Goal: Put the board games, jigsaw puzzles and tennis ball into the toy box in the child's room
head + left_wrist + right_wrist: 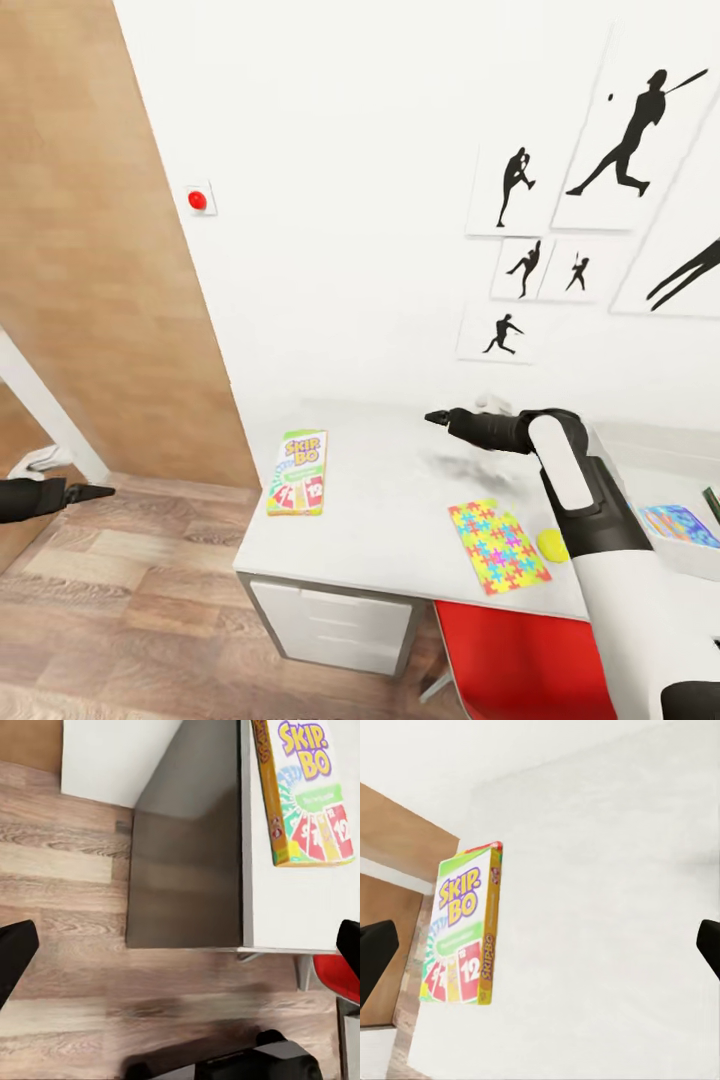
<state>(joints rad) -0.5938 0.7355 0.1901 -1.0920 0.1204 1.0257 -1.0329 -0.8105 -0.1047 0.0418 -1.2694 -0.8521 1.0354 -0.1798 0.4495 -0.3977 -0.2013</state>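
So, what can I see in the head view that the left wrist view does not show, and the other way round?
Head view: the jigsaw puzzle, the tennis ball, the athlete pictures on the wall, a red button, and the right gripper over the table. Left wrist view: the dark side panel at the table's end. Both: the Skip-Bo board game, the white tabletop, the wood floor and the red chair.
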